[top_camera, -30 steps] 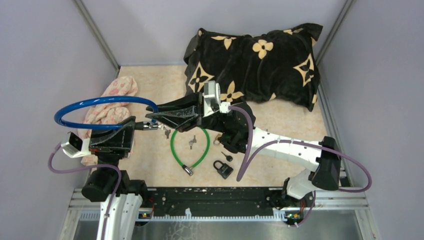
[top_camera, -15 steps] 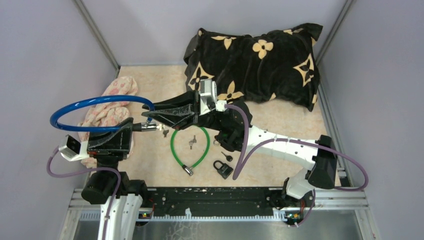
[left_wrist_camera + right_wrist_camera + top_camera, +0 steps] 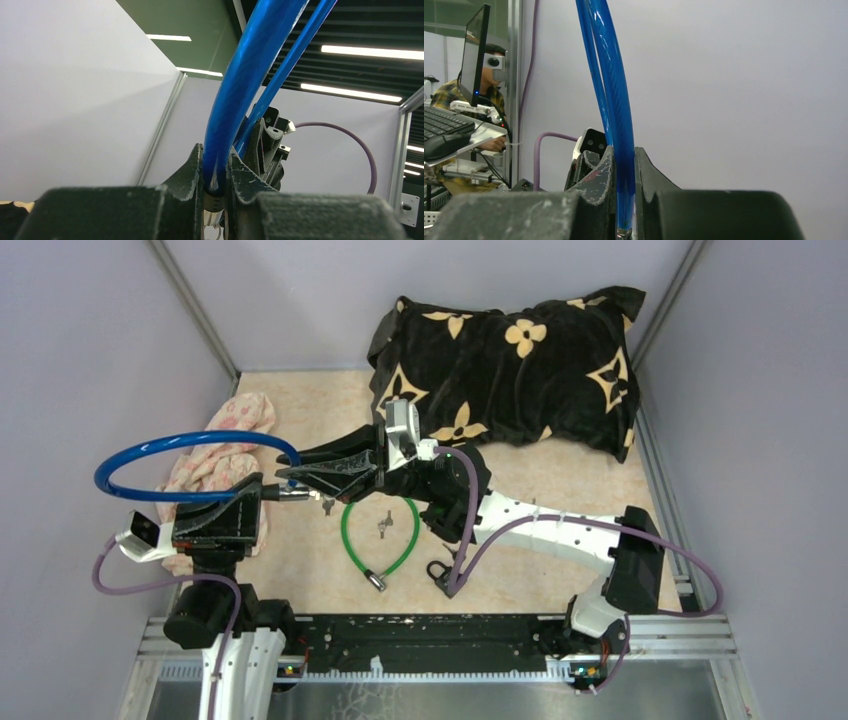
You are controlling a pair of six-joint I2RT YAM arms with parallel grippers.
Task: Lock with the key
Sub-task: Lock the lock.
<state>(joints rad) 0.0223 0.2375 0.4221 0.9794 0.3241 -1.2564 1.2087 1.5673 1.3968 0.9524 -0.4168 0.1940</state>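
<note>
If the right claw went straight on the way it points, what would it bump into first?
Probably the left gripper, just ahead of the right gripper; both clamp the blue cable lock. Depth is unclear.

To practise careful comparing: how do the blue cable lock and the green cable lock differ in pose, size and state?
The blue cable lock is held up in the air, pinched by both the left gripper and the right gripper. The green cable lock lies flat on the table, with neither gripper on it. The blue loop looks wider than the green one. Both are glossy coloured cable loops.
</note>
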